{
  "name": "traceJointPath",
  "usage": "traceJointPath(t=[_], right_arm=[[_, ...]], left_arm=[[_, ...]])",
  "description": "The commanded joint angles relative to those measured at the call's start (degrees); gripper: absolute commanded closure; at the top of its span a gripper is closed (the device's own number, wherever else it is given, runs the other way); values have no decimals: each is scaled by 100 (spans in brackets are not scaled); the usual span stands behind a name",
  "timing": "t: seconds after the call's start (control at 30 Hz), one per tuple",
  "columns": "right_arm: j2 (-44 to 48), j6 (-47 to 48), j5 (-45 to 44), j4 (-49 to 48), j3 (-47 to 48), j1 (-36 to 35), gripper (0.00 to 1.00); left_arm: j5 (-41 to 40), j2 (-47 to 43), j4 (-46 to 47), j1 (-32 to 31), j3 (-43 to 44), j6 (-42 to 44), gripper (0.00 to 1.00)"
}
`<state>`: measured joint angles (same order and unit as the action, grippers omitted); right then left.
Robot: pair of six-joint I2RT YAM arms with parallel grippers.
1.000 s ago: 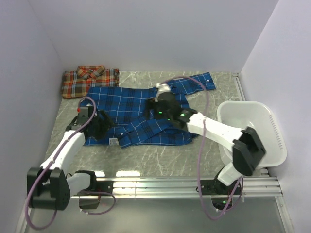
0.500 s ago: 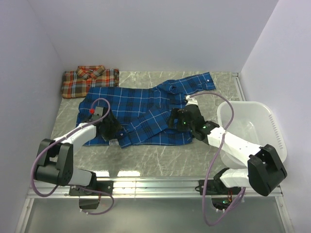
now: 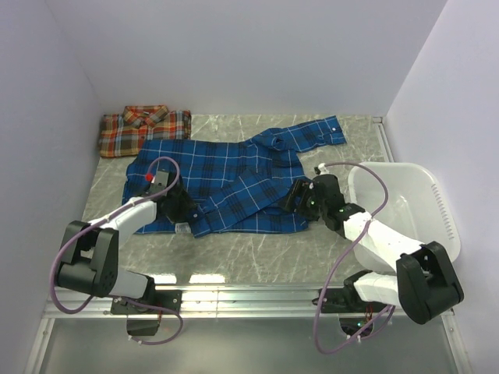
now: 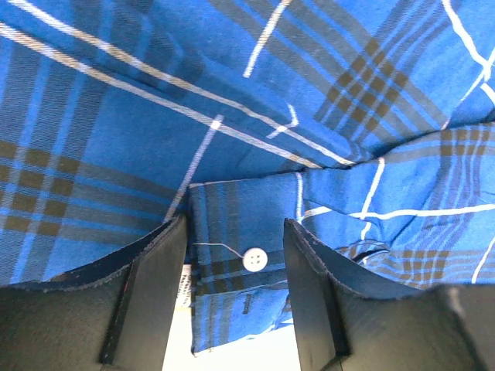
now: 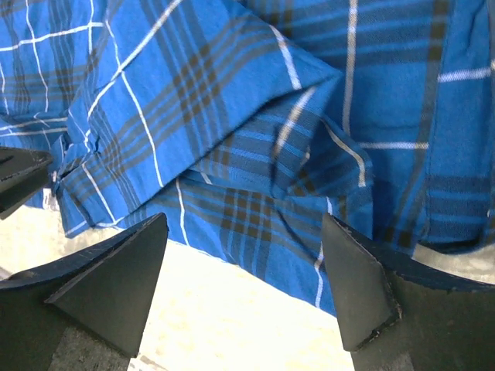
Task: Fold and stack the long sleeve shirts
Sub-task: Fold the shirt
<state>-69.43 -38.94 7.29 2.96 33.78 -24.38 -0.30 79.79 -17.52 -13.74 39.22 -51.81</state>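
Blue plaid shirt (image 3: 226, 175) lies spread on the desk (image 3: 257, 253), with the red-orange shirt (image 3: 144, 128) folded at the far left corner. Left end effector (image 4: 236, 232) stands apart, astride the blue shirt's buttoned cuff (image 4: 247, 259). Right end effector (image 5: 244, 224) gapes wide over the near hem.

Spread shirt (image 3: 226, 175) on table (image 3: 257, 251) centre, folded shirt (image 3: 140, 129) behind it far left, basket (image 3: 390, 166) at right edge.

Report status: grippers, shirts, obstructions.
Left gripper open, straddling blue shirt cuff. Right gripper open over its right edge. Red shirt folded, far left. Basket right, apart from shirts.
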Motion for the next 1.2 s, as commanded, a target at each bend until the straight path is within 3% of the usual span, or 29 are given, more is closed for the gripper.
traceJointPath(t=[0.0,0.33,0.93,1.17], right_arm=[[149,-193,378,-252,-152,205,14],[-35,-395,852,-156,-416,821,16],[-484,-123,897,609,-363,1199,26],[-545,-105,932,583,-372,1199,27]], left_arm=[[-58,63,223,-103,15,-22,42],[-111,212,258,-226,85,-31,46],[-375,406,153,-252,252,119,100],[-620,283,-137,-252,577,286,100]])
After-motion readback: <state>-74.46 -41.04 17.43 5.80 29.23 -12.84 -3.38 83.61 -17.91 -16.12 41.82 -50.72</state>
